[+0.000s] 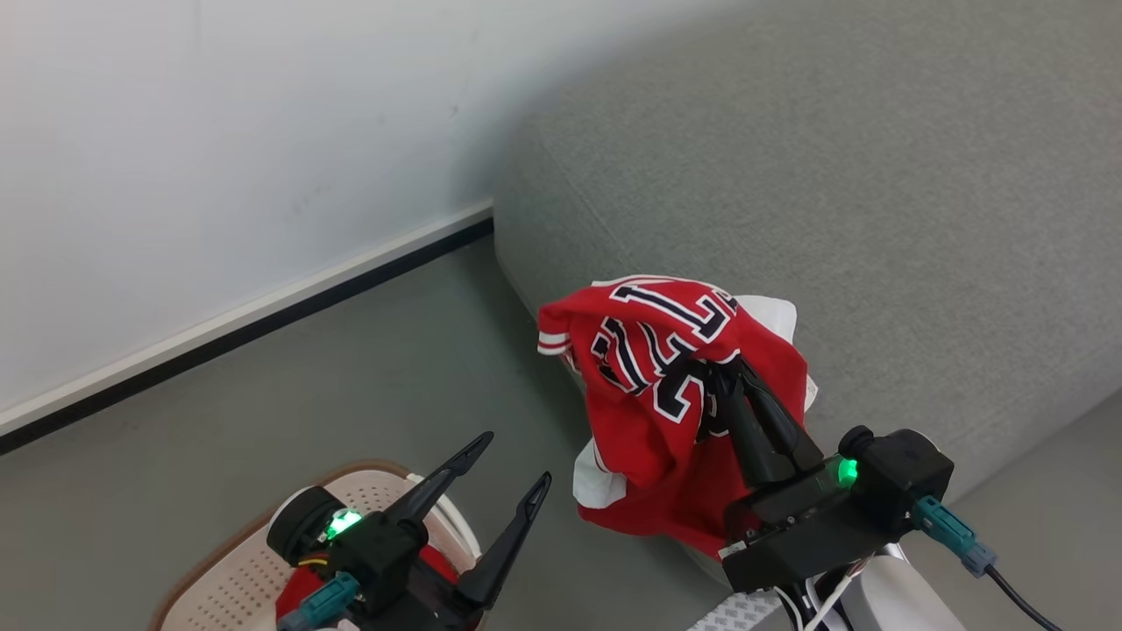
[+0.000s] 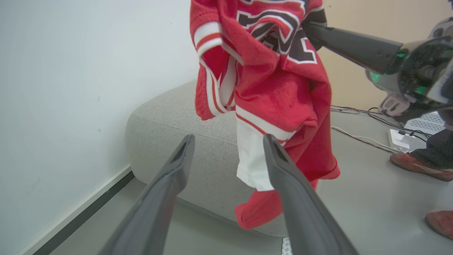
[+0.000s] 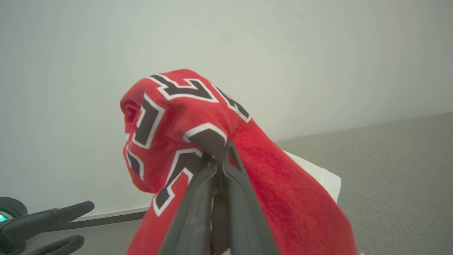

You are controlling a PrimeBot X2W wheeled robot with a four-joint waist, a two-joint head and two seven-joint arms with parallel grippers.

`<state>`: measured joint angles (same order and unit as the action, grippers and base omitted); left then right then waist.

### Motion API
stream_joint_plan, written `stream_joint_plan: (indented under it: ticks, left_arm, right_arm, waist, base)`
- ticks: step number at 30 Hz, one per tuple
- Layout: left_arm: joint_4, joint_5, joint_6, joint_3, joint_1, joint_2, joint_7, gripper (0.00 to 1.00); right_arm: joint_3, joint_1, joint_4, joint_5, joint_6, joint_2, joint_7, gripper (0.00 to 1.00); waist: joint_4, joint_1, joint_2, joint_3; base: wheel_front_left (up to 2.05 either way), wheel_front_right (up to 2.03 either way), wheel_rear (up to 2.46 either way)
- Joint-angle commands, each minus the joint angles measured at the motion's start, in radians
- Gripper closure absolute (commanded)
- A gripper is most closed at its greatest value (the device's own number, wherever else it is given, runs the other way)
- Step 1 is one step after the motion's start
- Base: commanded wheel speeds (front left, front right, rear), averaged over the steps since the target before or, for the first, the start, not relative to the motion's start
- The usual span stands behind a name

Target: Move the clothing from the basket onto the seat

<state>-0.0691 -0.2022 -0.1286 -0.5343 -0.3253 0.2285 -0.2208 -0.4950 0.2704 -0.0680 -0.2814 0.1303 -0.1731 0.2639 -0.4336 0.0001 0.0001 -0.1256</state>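
Grey seat (image 1: 877,175) is filling the upper right of the frame. At centre, the right gripper (image 1: 723,372) is pinching the red jersey (image 1: 649,350). The left gripper (image 1: 515,457), fingers (image 1: 513,535) spread, is hovering above the basket (image 1: 232,574) at lower left.

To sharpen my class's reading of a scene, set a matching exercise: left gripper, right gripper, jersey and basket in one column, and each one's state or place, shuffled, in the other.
Column one:
1 left gripper
2 right gripper
3 jersey
4 basket

Column two:
A cream, on the floor
B open, holding nothing
C hanging in the air by the grey seat
D shut on the jersey

Pairs: 1-B, 2-D, 3-C, 4-A
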Motion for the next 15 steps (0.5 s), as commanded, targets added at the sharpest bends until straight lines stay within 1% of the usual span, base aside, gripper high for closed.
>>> stream_joint_plan:
  ticks: [1, 8, 15]
  left_arm:
    - [-0.002, -0.003, 0.004, -0.003, -0.012, 0.014, -0.003, 0.0]
    - [0.003, -0.006, 0.007, -0.008, -0.025, 0.032, 0.001, 0.0]
    - [0.003, -0.012, 0.004, -0.028, -0.054, 0.042, 0.007, 0.0]
  right_arm:
    - [0.01, -0.009, 0.013, 0.009, 0.001, 0.011, 0.001, 1.0]
    - [0.022, -0.006, 0.035, 0.02, 0.001, 0.032, 0.001, 1.0]
    - [0.034, -0.005, 0.046, 0.032, 0.001, 0.042, 0.001, 1.0]
  waist:
    - [-0.044, -0.0001, -0.0001, -0.036]
    - [-0.094, -0.0001, -0.0001, -0.067]
    - [-0.103, -0.0001, -0.0001, -0.098]
  base:
    - [0.0, 0.0, 0.0]
    - [0.0, 0.0, 0.0]
    - [0.0, 0.0, 0.0]
